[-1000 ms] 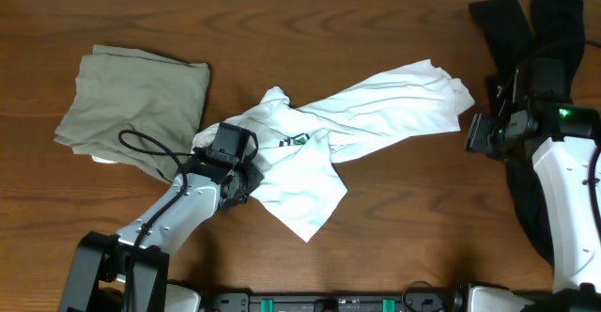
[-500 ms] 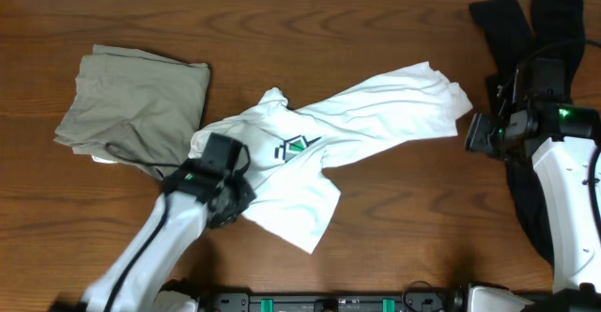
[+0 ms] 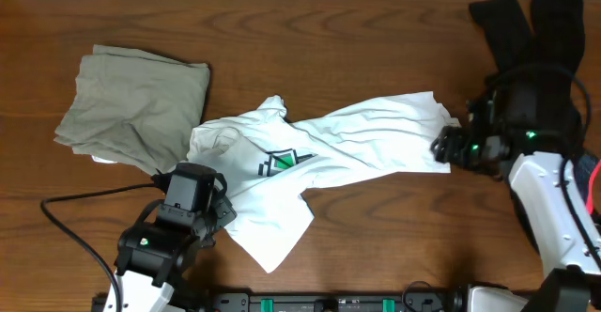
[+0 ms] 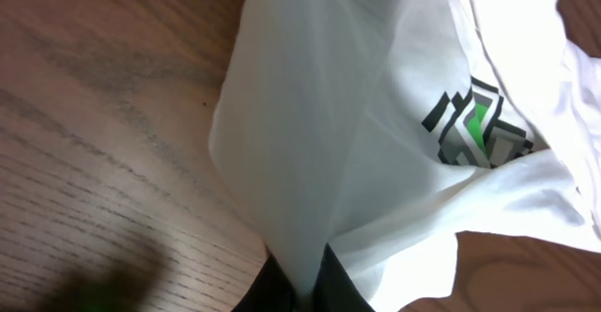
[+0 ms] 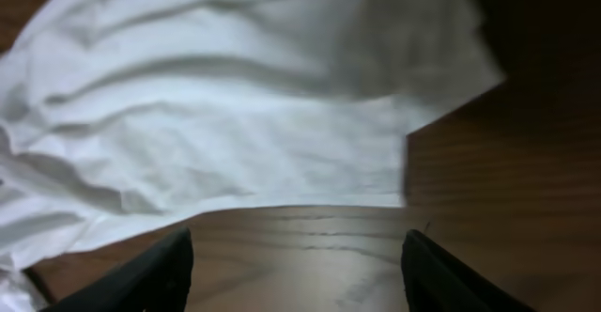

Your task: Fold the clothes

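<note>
The white T-shirt (image 3: 347,138) lies crumpled across the middle of the table, its green chest logo (image 3: 278,162) facing up. My left gripper (image 3: 222,214) is shut on the shirt's front-left edge. In the left wrist view the cloth (image 4: 310,115) runs down into the closed black fingers (image 4: 282,288), with the logo (image 4: 481,124) at the right. My right gripper (image 3: 443,148) stands open at the shirt's right end. In the right wrist view its fingers (image 5: 155,274) are spread over bare wood, just short of the shirt's hem (image 5: 216,105).
A grey-olive garment (image 3: 136,105) lies folded at the back left, close to the shirt's left side. A black garment (image 3: 526,21) lies along the far right, partly under the right arm. A black cable (image 3: 84,199) trails left of the left arm.
The left gripper closed on the shirt and pulled it left and toward the front edge. The right gripper moved left to the shirt's right end and opened wider.
</note>
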You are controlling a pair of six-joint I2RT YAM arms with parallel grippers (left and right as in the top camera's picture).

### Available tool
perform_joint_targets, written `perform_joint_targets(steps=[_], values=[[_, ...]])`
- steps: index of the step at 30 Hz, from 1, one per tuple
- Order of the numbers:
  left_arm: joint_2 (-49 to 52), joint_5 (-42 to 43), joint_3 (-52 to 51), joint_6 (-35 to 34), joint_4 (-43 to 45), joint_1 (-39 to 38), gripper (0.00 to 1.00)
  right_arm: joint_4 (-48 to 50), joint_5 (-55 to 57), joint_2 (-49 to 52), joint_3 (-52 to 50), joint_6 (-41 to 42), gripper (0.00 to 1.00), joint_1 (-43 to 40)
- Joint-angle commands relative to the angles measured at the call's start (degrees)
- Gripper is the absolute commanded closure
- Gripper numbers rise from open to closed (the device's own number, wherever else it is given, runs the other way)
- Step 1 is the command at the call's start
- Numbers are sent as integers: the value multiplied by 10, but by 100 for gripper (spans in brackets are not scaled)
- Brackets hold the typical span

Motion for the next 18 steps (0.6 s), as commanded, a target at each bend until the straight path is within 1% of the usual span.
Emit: perform_joint_targets(steps=[1,7,18], values=[[7,-17,-1,8,-3,3,94,23,-23,-6,-34,-10,30,9],[20,-17,-1,8,-3,3,93,85,-18,-4,-86,-8,28,9],[35,-17,-1,8,-3,3,94,126,43,-2,-116,-8,25,9]])
